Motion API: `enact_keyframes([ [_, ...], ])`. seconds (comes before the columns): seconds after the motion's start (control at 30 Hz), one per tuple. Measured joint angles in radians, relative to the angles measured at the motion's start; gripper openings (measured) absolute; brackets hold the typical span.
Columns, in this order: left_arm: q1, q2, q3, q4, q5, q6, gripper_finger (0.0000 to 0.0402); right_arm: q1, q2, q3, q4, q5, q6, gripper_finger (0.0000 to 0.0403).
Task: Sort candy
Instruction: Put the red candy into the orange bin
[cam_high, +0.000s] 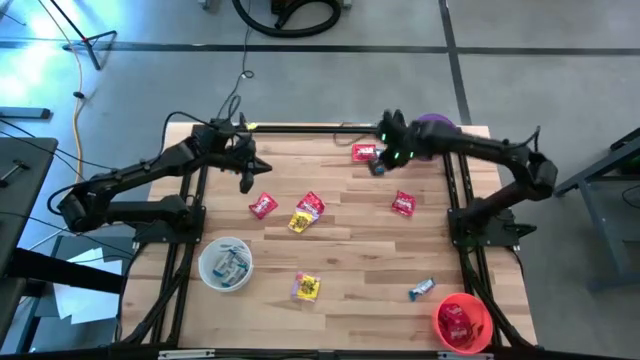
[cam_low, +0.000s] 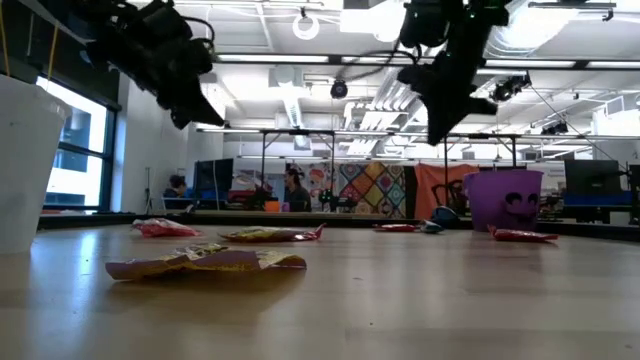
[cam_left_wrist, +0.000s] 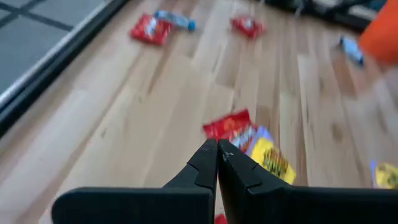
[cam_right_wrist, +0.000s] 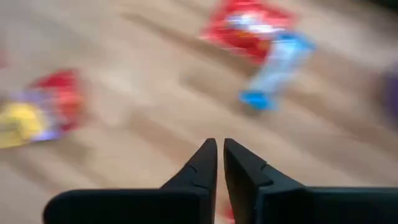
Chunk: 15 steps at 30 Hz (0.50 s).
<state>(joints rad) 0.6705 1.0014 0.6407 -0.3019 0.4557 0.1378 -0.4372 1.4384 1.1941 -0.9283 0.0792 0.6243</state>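
Hanging above the far side of the counter (cam_high: 340, 255), the left pincer (cam_high: 246, 178) has its two fingers pressed together with nothing between them. The right pincer (cam_high: 385, 150) hangs over the far right part, fingers almost touching, also holding nothing. Just beside it lie a red candy (cam_high: 364, 152) and a small blue candy (cam_high: 378, 167), close together. More candy is spread on the wood: a red one (cam_high: 263, 206), a red and yellow pair (cam_high: 306, 213), another red one (cam_high: 403, 203), a yellow one (cam_high: 306, 288) and a blue one (cam_high: 421, 289). A purple bowl (cam_high: 437, 123) stands behind the right arm. A white bowl (cam_high: 225, 264) and a red bowl (cam_high: 462, 322) sit near the front, each with candy inside.
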Motion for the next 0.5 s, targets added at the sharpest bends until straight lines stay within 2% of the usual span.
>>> enact_keyframes([
  [0.1,-0.032,0.029,0.000,-0.030,-0.022,0.014,0.0000,0.104,-0.035,-0.098,0.190,-0.023,0.094,0.0005],
  [0.2,-0.067,0.077,0.000,-0.035,-0.022,0.013,0.0000,0.180,-0.072,-0.164,0.318,-0.012,0.171,0.0007],
  [0.37,-0.122,0.187,0.000,-0.029,-0.023,0.001,0.0000,0.255,-0.149,-0.234,0.352,0.046,0.211,0.0002],
  [0.5,-0.169,0.269,0.000,0.026,-0.102,-0.052,0.0005,0.276,-0.223,-0.290,0.368,0.071,0.190,0.0001],
])
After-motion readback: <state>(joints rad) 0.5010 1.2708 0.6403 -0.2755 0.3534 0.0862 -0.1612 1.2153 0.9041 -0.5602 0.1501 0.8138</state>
